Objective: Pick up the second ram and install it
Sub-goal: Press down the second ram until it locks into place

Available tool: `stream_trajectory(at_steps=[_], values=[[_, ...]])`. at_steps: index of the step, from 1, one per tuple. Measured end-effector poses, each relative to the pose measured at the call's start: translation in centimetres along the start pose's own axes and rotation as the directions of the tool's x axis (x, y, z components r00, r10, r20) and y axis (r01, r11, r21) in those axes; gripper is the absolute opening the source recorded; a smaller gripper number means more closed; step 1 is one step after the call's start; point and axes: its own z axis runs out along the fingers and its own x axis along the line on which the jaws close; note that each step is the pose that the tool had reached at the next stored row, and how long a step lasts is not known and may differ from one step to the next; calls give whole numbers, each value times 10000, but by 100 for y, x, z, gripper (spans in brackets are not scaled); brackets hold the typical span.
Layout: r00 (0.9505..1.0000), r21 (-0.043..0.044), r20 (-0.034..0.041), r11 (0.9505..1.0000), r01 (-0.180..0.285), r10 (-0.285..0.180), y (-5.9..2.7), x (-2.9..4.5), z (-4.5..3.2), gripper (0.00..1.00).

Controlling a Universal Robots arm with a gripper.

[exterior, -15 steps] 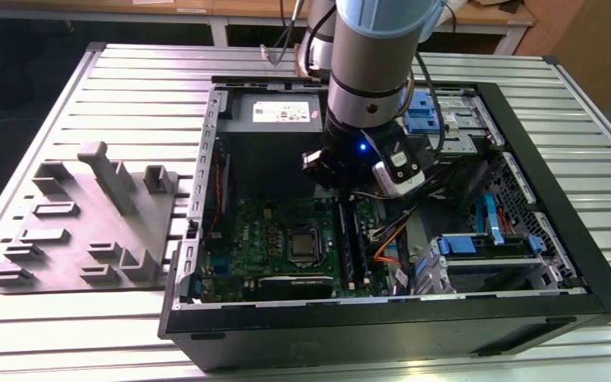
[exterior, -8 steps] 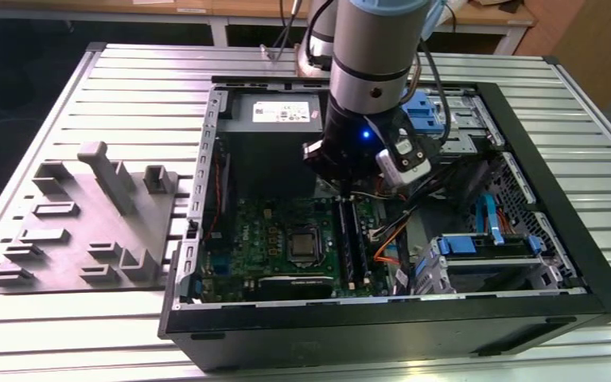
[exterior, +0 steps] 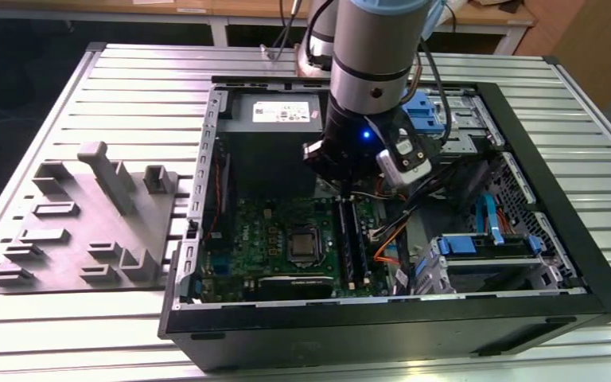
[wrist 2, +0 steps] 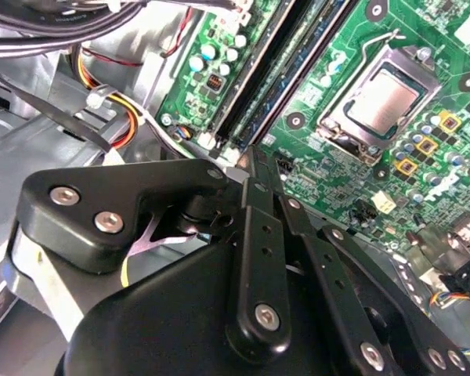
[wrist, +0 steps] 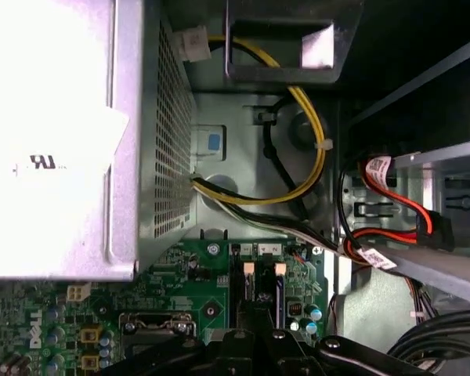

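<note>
My gripper (exterior: pixel 344 189) hangs inside the open computer case, low over the far end of the memory slots (exterior: pixel 348 243) on the green motherboard (exterior: pixel 274 231). In the second wrist view its black fingers (wrist 2: pixel 254 168) meet at one tip, shut, with nothing visible between them. Just beyond that tip a long dark blue-black ram (wrist 2: pixel 301 66) lies seated in one slot, beside a black slot (wrist 2: pixel 254 74). In the first wrist view the gripper (wrist: pixel 254 341) sits over the slot ends (wrist: pixel 260 286). Whether the tip touches the ram I cannot tell.
The grey power supply (exterior: pixel 274 111) fills the case's far corner, with yellow and black cables (wrist: pixel 298 188) close by. The processor socket (wrist 2: pixel 380 98) lies beside the slots. Drive cages with blue clips (exterior: pixel 492 247) stand at the exterior view's right. A grey fixture block (exterior: pixel 88 219) sits outside the case.
</note>
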Motion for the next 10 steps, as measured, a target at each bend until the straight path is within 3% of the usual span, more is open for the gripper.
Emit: stream_trajectory(at_steps=[10], values=[[10000,-2,1,10000,0,0,-301,-2,-11,10]])
